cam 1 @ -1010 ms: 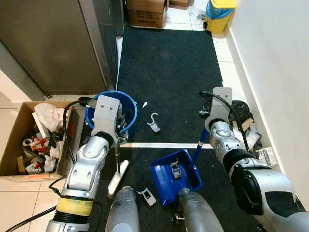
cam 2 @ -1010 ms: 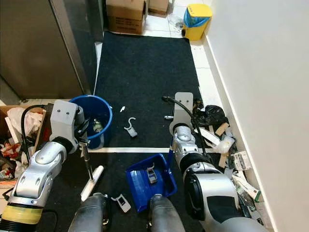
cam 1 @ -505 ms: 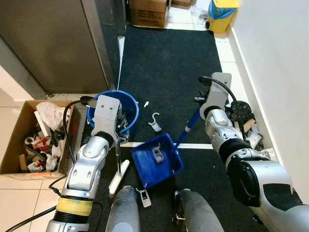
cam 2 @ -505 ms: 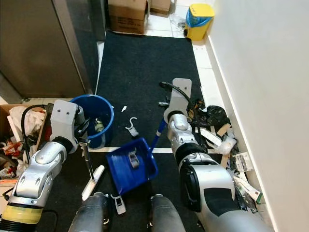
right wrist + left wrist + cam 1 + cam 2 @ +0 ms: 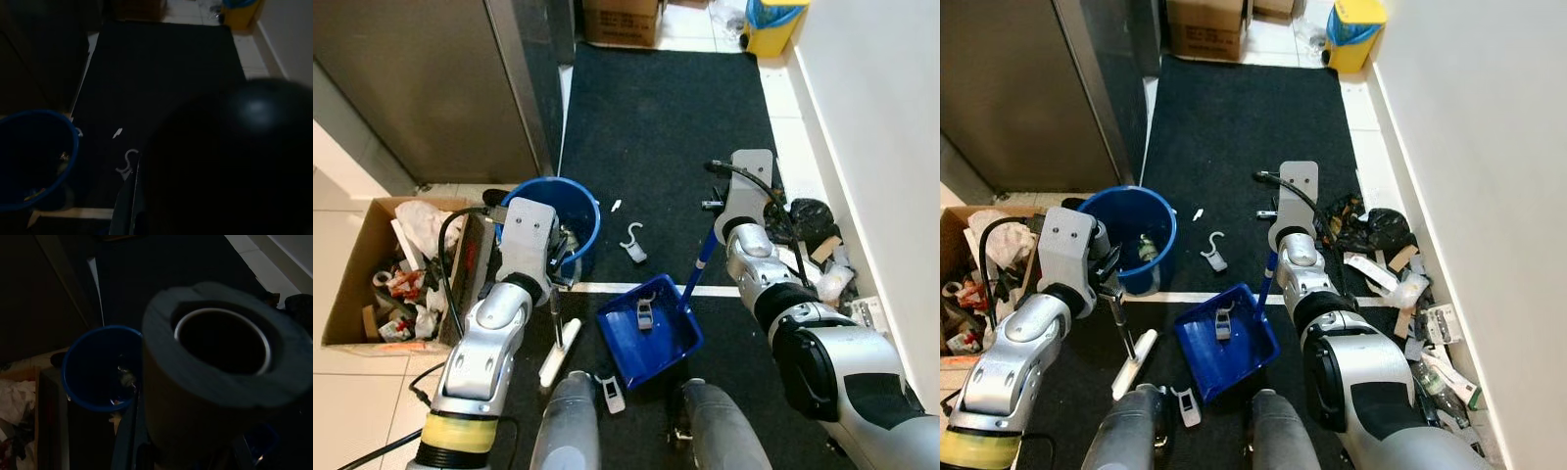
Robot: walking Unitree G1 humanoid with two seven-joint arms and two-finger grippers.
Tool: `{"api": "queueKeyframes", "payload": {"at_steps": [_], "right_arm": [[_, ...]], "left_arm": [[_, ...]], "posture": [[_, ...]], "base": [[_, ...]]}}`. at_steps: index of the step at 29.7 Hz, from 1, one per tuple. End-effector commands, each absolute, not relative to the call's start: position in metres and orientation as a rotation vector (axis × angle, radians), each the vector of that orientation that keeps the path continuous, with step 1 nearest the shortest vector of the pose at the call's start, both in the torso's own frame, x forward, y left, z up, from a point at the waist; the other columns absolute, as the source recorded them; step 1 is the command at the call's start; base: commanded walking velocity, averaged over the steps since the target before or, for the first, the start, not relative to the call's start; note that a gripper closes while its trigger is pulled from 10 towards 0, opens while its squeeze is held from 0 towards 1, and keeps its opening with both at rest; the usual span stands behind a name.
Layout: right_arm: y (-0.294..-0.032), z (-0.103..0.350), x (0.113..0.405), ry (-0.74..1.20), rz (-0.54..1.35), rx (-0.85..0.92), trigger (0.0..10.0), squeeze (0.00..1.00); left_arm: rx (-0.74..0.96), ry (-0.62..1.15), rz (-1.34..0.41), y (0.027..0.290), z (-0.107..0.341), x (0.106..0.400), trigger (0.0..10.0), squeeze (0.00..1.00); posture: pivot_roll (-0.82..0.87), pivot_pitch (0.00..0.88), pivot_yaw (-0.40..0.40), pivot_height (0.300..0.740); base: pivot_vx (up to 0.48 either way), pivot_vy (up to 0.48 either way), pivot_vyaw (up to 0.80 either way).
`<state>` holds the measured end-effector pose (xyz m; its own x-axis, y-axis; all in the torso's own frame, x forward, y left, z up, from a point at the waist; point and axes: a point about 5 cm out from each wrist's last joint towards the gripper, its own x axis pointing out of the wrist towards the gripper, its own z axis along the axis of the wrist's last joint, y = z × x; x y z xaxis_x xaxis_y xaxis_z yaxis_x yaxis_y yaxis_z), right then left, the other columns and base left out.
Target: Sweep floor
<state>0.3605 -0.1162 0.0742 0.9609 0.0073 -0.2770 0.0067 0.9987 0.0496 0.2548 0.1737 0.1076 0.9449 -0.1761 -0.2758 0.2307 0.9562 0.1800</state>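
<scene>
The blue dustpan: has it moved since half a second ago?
Yes. The blue dustpan has swung back rightward, away from the blue bucket, its pan now below the white mat line.

Left wrist view dark; broom handle end (image 5: 222,377) blocks much of right side. Right wrist view dark; dark blurred mass hides lower right. Yellow bin (image 5: 773,15) cut by top edge. Bucket contents too small to identify. Both grippers' fingers hidden behind wrist housings.
</scene>
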Motion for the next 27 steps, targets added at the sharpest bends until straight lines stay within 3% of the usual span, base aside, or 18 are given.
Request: {"api": "queueKeyframes", "payload": {"at_steps": [1, 17, 27], "right_arm": [[-0.118, 0.076, 0.362, 0.280, -0.012, 0.055, 10.0, 0.00], [-0.129, 0.092, 0.372, 0.233, -0.052, 0.073, 10.0, 0.00], [-0.126, 0.060, 0.353, 0.342, 0.012, -0.111, 10.0, 0.00]], "left_arm": [[0.243, 0.279, -0.212, 0.178, 0.109, 0.249, 10.0, 0.00], [0.245, 0.298, -0.203, 0.181, 0.115, 0.236, 10.0, 0.00], [0.239, 0.315, -0.201, 0.179, 0.114, 0.231, 10.0, 0.00]], "posture": [[0.23, 0.185, -0.051, 0.740], [0.27, 0.237, -0.052, 0.740], [0.26, 0.242, -0.056, 0.740]], "base": [[0.000, 0.000, 0.00], [0.000, 0.000, 0.00], [0.000, 0.000, 0.00]]}}
